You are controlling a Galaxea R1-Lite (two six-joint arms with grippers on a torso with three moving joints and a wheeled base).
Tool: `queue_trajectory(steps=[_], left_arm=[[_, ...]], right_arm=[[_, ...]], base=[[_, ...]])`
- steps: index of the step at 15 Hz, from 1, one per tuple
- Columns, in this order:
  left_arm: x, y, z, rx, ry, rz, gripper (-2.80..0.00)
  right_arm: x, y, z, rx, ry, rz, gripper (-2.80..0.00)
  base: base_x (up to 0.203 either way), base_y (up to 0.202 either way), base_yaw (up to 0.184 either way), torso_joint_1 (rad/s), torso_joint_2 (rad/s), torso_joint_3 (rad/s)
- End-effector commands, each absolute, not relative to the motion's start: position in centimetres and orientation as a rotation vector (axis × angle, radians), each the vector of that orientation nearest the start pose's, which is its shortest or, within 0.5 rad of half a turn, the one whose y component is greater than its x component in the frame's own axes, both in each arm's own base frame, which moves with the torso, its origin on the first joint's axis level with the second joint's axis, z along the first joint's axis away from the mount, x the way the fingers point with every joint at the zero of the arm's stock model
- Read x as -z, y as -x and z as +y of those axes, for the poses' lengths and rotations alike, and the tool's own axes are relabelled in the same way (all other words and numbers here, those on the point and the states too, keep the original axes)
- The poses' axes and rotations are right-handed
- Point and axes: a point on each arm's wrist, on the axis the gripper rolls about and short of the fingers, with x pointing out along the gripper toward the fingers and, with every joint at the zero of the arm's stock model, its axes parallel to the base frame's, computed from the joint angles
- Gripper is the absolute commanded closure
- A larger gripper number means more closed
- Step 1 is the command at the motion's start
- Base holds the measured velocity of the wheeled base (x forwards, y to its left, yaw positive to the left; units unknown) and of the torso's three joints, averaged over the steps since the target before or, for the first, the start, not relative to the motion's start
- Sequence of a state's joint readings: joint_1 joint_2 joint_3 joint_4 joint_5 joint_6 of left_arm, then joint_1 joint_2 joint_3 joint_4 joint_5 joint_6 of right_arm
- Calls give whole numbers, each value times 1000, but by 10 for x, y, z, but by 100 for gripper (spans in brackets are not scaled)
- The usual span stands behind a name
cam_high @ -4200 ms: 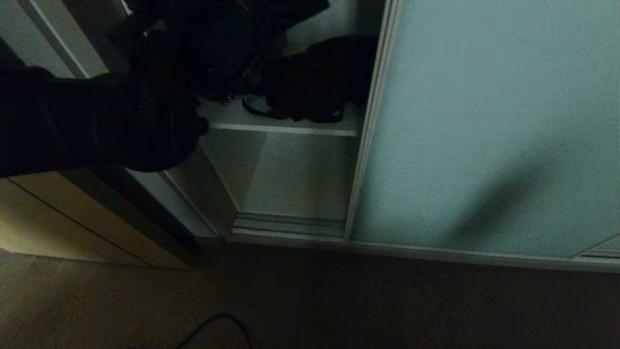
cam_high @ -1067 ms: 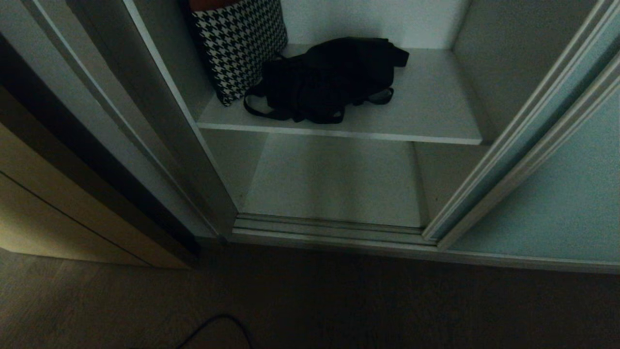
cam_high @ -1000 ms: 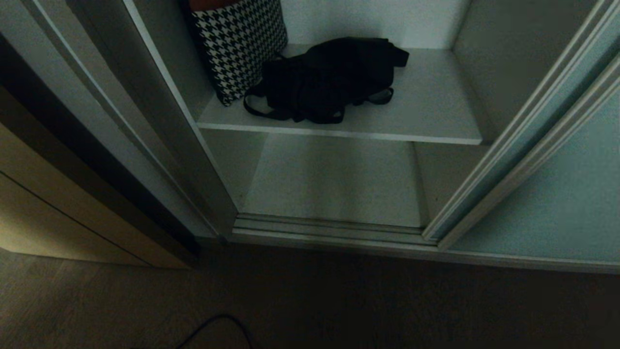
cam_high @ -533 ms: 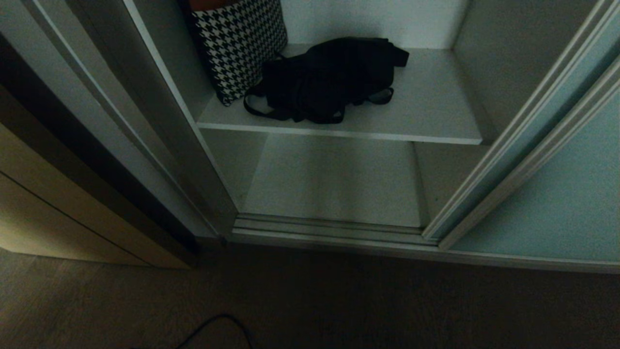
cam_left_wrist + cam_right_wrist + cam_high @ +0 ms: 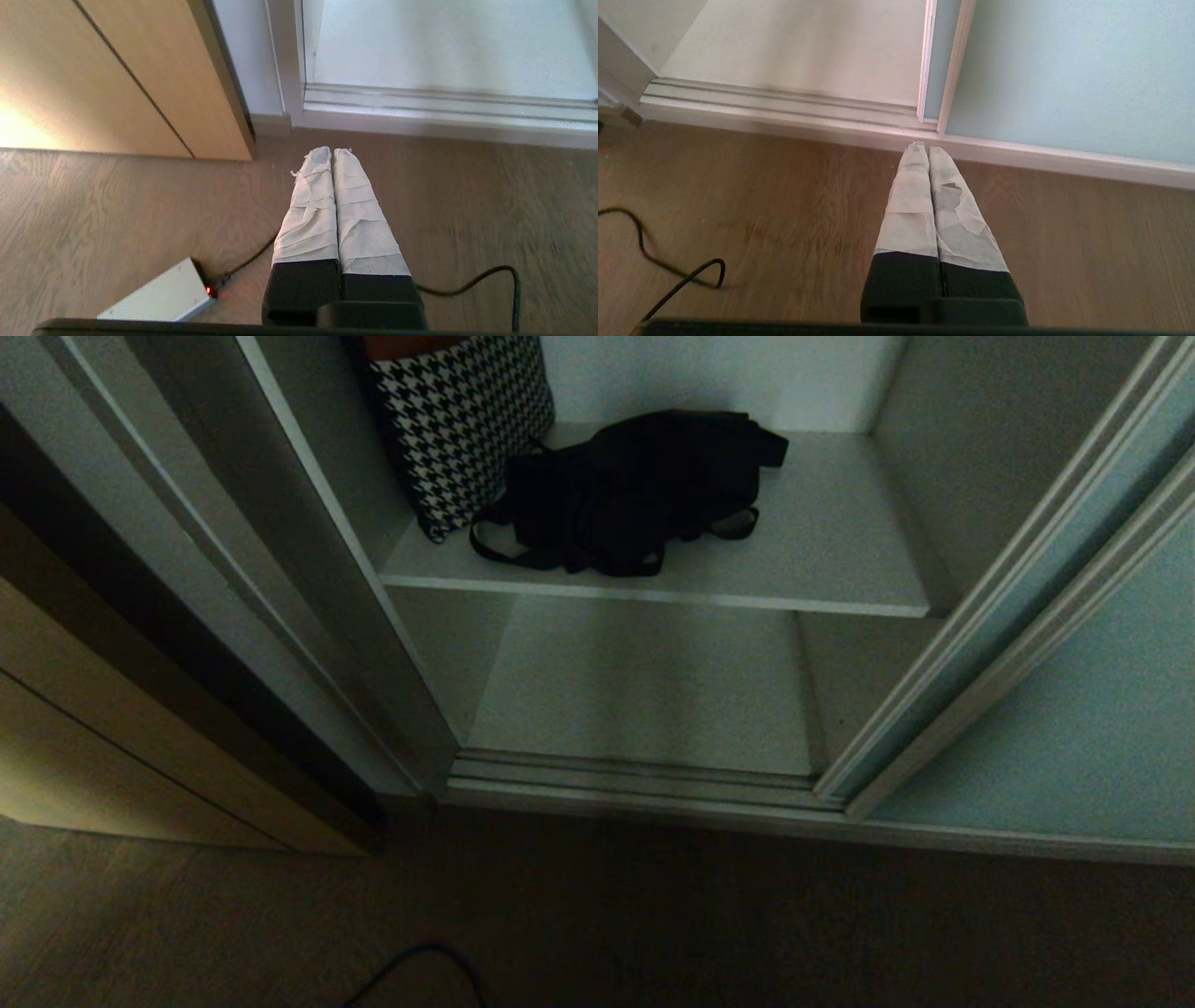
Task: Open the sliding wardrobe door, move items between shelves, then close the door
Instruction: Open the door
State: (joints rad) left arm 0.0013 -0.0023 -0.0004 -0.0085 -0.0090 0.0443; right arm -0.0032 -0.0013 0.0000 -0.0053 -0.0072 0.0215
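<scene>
Door [image 5: 1055, 709] slid right; left gripper [image 5: 332, 150] withdrawn — both pressed together, right gripper [image 5: 927, 145] too, below black bag [image 5: 625, 490].

Frosted pale blue-green sliding wardrobe door [image 5: 1074, 728]: grainy matt panel, smooth silver-white frame. White-grey laminate shelf [image 5: 822, 551]: smooth, matt. Floppy black bag [image 5: 635, 490]: cloth. Houndstooth black-and-white bag [image 5: 462, 420]: woven cloth. Brown plank floor [image 5: 117, 210] beneath the jaws: wood-grain, low sheen.
</scene>
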Motion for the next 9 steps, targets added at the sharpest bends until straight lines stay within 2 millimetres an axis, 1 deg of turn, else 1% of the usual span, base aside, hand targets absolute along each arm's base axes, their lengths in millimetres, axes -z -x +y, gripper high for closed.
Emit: queue_trajectory(steps=[1, 7, 8, 9], left_arm=[[-76, 23, 0, 8, -43, -6, 0], [-76, 23, 0, 8, -38, -6, 0], [-76, 23, 0, 8, -47, -4, 0], [-76, 23, 0, 10, -61, -2, 0]], right_arm=[[-76, 23, 0, 11, -21, -8, 0], [-76, 23, 0, 11, -21, -8, 0], [-76, 23, 0, 11, -21, -8, 0], [-76, 23, 0, 11, -21, -8, 0]], base=[[127, 0, 2, -8, 0, 6], [191, 0, 1, 2, 3, 2], [126, 0, -1, 4, -2, 2], [0, 0, 0, 0, 0, 0]])
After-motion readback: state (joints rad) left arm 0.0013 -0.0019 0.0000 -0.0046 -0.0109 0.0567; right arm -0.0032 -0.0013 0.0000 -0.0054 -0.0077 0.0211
